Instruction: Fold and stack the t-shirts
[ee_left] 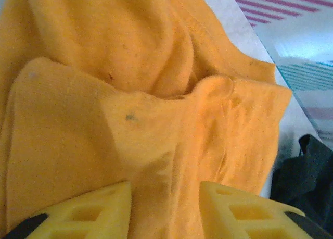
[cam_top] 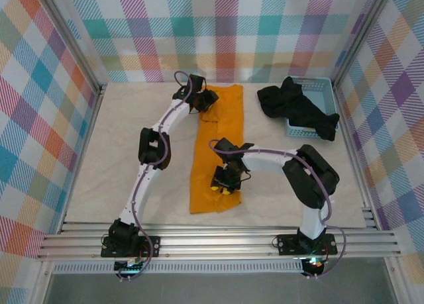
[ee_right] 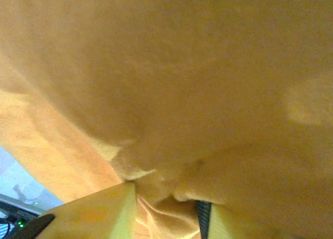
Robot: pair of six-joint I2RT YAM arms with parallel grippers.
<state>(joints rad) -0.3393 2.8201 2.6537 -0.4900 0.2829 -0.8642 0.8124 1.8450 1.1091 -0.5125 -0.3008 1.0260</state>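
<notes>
1. Orange cloth first, from the overhead camera: the orange t-shirt [cam_top: 207, 152] lies on the desk [cam_top: 119, 118] as a long narrow strip running away from my bases. By the look of it, it is already folded lengthwise. My left jaws sit at its far end and my right jaws at its near end. The black t-shirts [cam_top: 298, 105] are heaped well apart to the right, draped over the rim of the light blue basket [cam_top: 326, 85].
2. From my left wrist, the yellow fingers [ee_left: 88, 213] stand partly apart with a ridge of the orange t-shirt [ee_left: 130, 67] rising between them. I cannot tell whether they pinch that ridge or merely straddle it. A black t-shirt [ee_left: 307, 181] shows at the right edge.
3. From my right wrist, the orange t-shirt [ee_right: 182, 67] is drawn into a tight tuck between my fingers [ee_right: 93, 213]. These jaws are still partly open around a gathered fold and do not yet have hold of it.
4. I judge the step in hand to be the crosswise fold, bringing one end of the strip over the other. To do it well, I should make sure each grip catches every layer. Then I should lift both ends evenly, keep the strip lightly taut so it does not twist, lay edge on edge, and let go only once the cloth rests flat.
</notes>
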